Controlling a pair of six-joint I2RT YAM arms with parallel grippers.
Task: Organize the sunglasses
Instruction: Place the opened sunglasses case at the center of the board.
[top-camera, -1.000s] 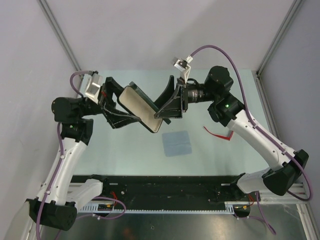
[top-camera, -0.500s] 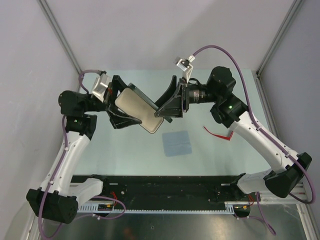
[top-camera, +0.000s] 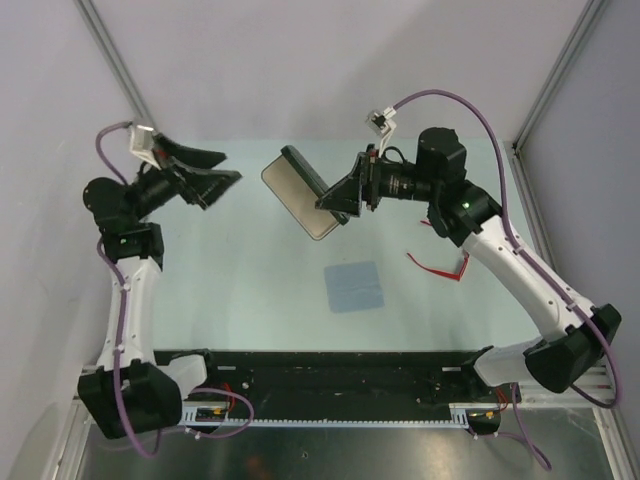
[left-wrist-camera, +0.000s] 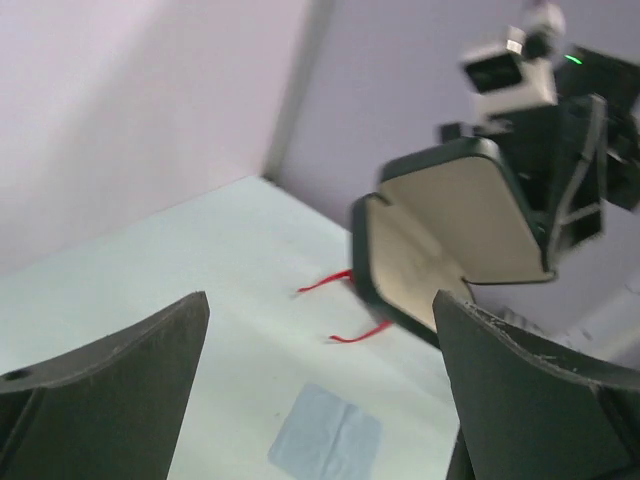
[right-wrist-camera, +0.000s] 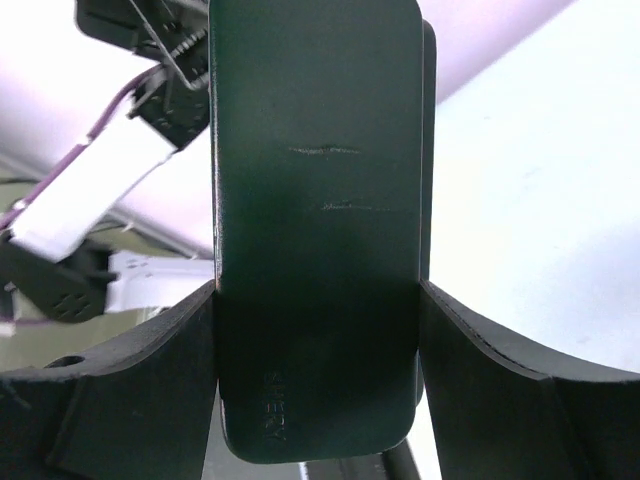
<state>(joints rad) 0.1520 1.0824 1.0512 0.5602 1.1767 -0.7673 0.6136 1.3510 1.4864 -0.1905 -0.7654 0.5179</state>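
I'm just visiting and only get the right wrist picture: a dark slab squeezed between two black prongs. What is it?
Observer: The top view shows it is a black case, hinged open with a pale lining. The right gripper holds it above the table.
Operator: Are the glasses inside it?
Observer: No. The sunglasses, thin and red, lie on the table beside the right arm.
Operator: And the other arm?
Observer: The left gripper is open and empty, off to the left and apart from the case.
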